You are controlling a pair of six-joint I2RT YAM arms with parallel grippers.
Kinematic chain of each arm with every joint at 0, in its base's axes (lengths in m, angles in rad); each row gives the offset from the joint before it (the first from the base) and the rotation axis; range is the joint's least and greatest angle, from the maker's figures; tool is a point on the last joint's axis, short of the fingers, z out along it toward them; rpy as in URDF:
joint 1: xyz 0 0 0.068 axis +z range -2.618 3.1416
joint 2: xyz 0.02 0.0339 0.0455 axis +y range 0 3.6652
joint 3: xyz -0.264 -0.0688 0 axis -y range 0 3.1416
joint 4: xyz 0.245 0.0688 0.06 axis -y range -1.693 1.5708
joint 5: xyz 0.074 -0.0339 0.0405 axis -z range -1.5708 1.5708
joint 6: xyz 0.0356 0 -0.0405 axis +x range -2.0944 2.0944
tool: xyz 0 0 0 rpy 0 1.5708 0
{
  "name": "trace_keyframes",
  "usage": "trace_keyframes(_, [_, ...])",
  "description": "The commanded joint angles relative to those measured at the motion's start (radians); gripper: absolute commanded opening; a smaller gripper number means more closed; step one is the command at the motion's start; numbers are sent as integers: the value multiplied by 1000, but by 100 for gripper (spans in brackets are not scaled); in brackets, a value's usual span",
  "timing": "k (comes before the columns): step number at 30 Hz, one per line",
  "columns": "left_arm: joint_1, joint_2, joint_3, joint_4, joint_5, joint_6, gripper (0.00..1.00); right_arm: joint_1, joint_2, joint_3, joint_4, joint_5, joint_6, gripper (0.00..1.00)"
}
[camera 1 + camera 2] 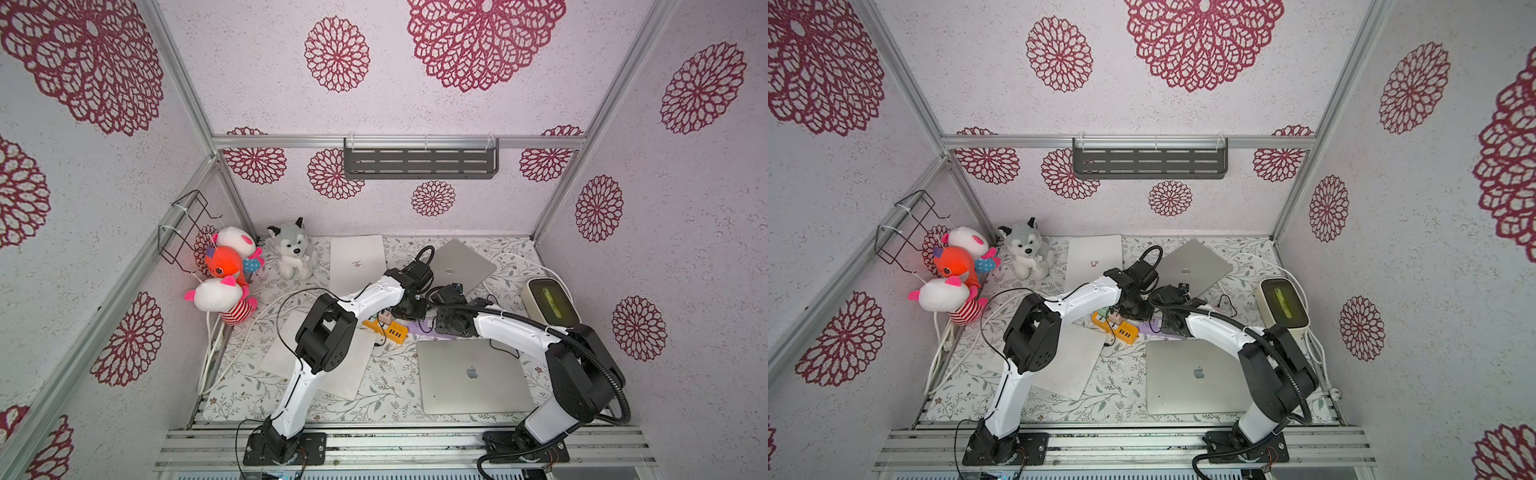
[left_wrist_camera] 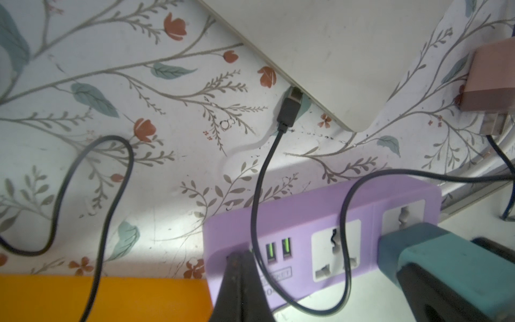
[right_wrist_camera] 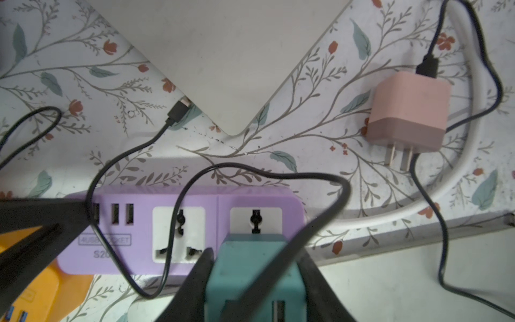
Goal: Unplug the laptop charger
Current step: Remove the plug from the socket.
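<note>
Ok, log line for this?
left end effector: shut, on purple power strip | right end effector: around teal charger | status: not yet unplugged

- We find both top views bright, evenly lit from overhead; shadows on the floral tablecloth point(image 1: 390, 390) are soft.
- A wide lens stretches the wallpaper flowers point(image 1: 83, 62) at the edges and splays the aluminium posts point(image 1: 180, 75).
- Both wrist views look dimmer to us; the purple power strip point(image 2: 295, 214) throws a blurred shadow.
- Closest to the lens, the black fingers point(image 3: 189, 290) and teal charger point(image 3: 237, 256) are out of focus.
</note>
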Motion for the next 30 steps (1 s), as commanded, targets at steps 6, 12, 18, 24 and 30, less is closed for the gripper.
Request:
trace_keyframes(6, [0,28,-21,-16,1,-9,0,-23,-54,-28,62,-56,28,36])
trace_keyframes(12, [-1,29,-18,-13,3,-9,0,-24,-34,-2,19,-21,7,34])
trace_keyframes(18, [-1,28,-17,-15,2,-9,0,-7,4,40,-44,18,-18,34])
trace_keyframes(24, [-1,25,-20,-15,1,-9,0,-41,-87,-68,126,-101,36,32])
trace_keyframes(30, [-1,22,-19,-15,-1,-10,0,-15,-1,37,-47,23,-26,31])
